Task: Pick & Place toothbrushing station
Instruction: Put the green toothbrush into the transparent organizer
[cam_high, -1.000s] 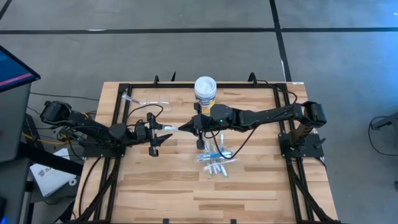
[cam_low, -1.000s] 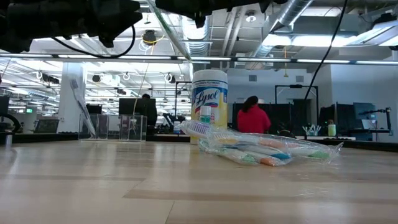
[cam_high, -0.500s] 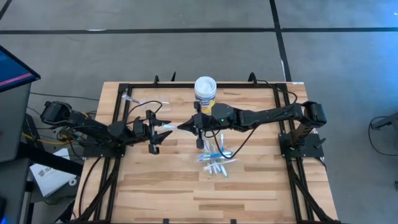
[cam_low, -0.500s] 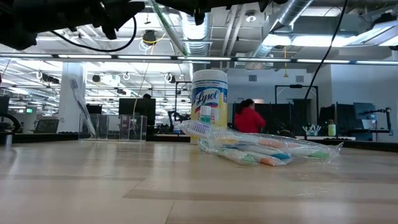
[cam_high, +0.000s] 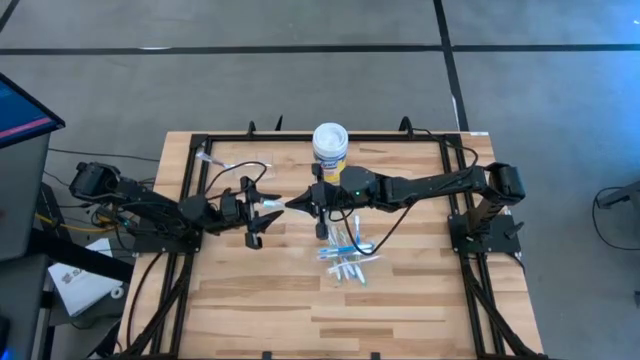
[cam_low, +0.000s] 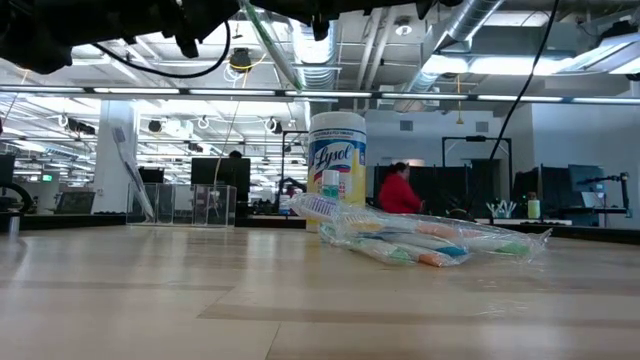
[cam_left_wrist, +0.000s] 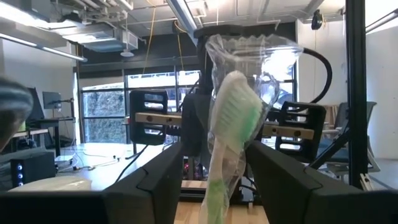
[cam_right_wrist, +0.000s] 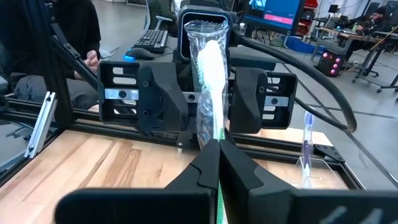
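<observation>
Right end effector (cam_high: 300, 203) pinches one wrapped toothbrush (cam_high: 284, 204) between left end effector's (cam_high: 266, 205) parted fingers.

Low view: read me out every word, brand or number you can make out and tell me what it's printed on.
"Lysol": blue script on the yellow label of the tub.
Smaller print on the tub's label below the brand: too small to read.
Wrapped toothbrushes: any print is too small to read.
Clear cup: no text shows.
Screens and signs in the room behind: too blurred to read.
</observation>
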